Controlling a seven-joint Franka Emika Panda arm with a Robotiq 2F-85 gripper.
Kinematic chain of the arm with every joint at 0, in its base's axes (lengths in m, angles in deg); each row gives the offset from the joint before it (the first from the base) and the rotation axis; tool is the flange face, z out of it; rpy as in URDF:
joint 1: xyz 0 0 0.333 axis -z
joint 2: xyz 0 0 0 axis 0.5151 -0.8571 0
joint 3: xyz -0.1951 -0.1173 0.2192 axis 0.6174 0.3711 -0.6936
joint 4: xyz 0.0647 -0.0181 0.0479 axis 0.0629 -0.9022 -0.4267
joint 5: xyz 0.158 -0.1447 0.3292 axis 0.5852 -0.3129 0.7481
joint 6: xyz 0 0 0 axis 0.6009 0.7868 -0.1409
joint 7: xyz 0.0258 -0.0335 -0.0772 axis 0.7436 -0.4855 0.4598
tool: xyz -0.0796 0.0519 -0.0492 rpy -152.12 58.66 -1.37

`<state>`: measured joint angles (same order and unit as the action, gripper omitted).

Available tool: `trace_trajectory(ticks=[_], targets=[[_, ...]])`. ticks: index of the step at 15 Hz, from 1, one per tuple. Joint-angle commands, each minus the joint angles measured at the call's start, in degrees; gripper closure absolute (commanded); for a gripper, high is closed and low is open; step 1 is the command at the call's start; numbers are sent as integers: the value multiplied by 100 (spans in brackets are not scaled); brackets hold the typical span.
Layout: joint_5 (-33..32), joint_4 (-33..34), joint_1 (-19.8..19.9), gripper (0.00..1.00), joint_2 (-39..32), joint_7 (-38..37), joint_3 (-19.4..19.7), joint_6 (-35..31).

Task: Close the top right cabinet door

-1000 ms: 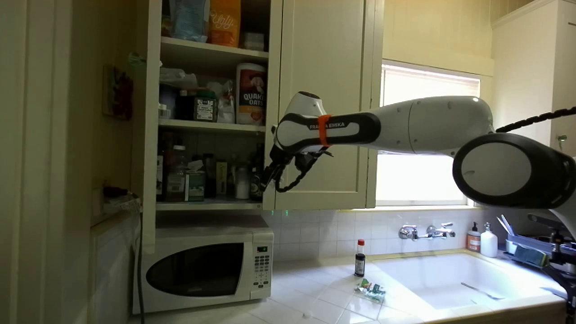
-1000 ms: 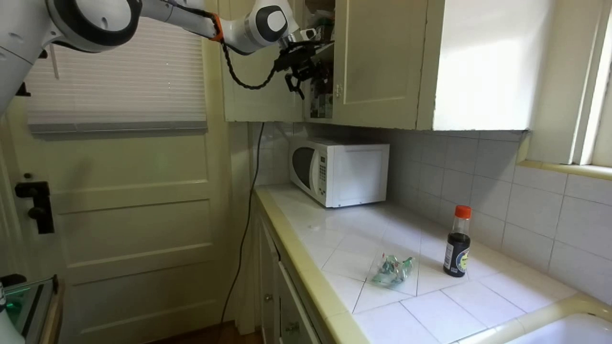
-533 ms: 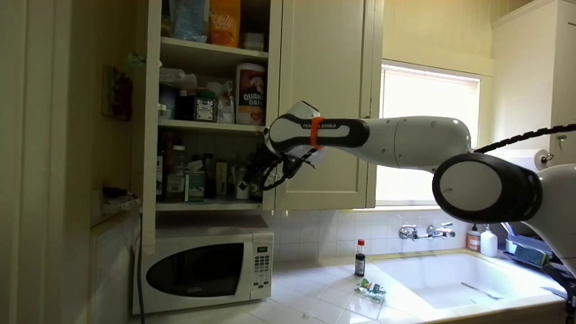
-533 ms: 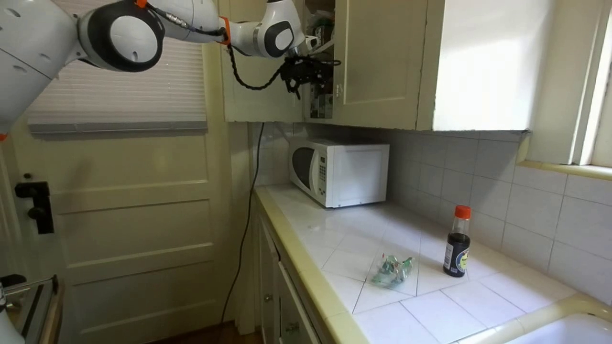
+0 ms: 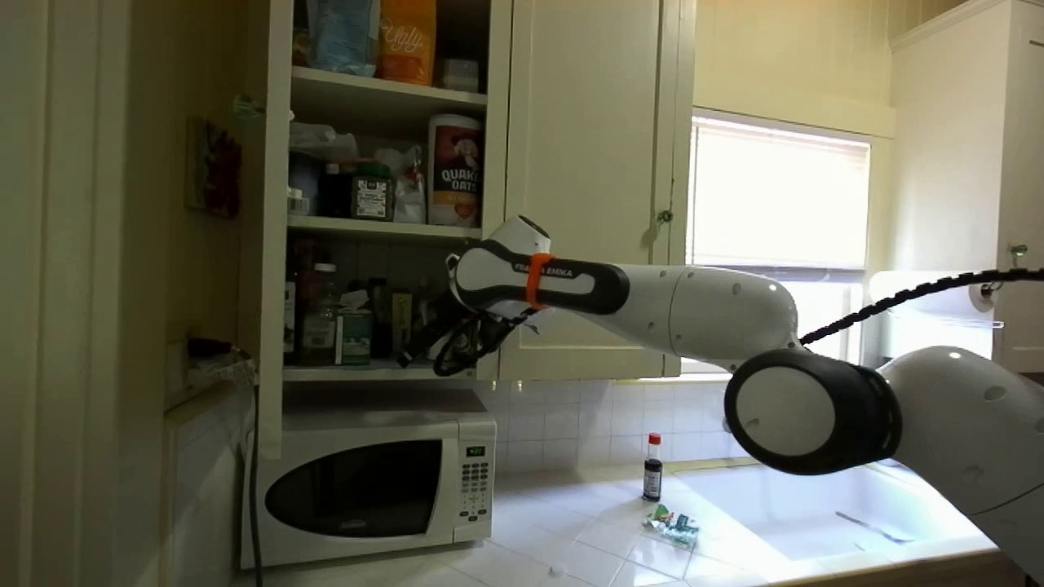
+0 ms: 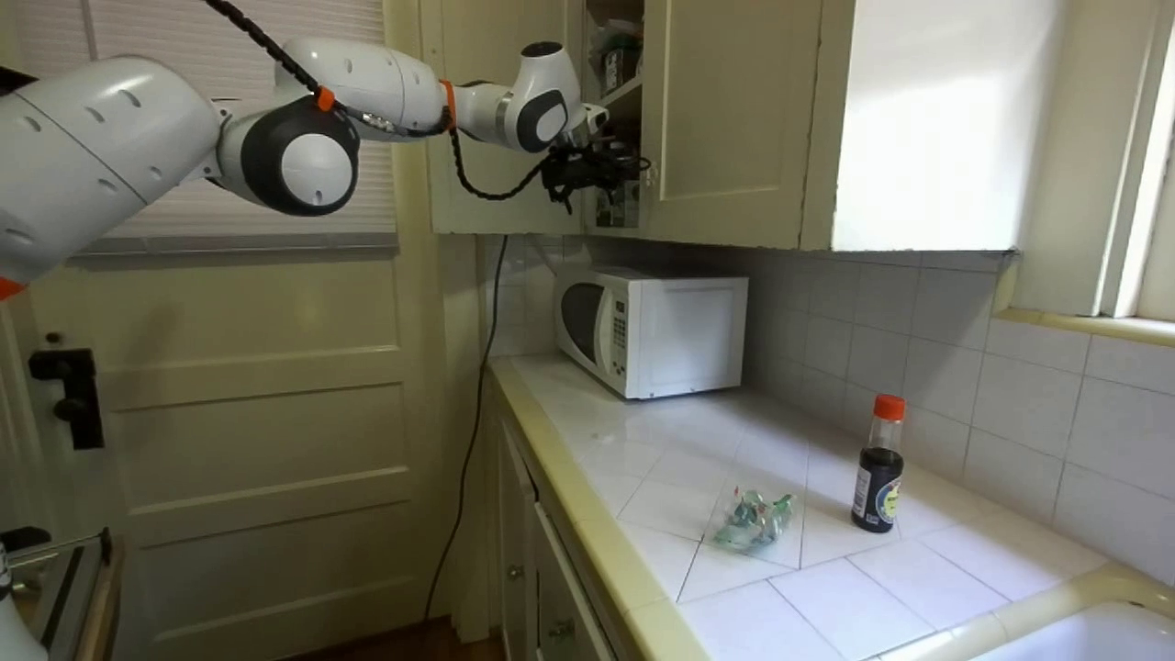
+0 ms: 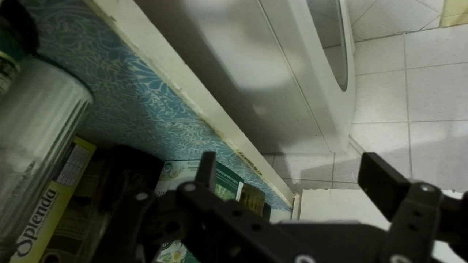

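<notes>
My fingers (image 7: 382, 184) unclenched, spread wide, near bottom shelf (image 7: 182, 78), where Splenda box (image 7: 54, 199) stands. Upper cabinet door (image 5: 275, 244) swung open, at left in both exterior views. White microwave (image 5: 367, 489) below, on tiled counter (image 5: 563, 522).

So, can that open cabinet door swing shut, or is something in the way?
Something is: the gripper and the robot arm are in front of the shelves, right where the door would likely swing. I see nothing else blocking it.
</notes>
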<state>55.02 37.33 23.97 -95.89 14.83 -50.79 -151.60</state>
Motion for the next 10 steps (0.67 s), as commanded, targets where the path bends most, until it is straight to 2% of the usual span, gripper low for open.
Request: trace_trajectory(ticks=[1, 2, 7, 10], targets=[[0, 91, -19, 0, -62, 10, -4, 9], [-125, 201, -120, 0, -145, -553, 232, -307], [-379, 427, -487, 0, -474, -2164, 919, -1514], [-446, 552, -702, 0, -761, -2827, 1236, -2133]])
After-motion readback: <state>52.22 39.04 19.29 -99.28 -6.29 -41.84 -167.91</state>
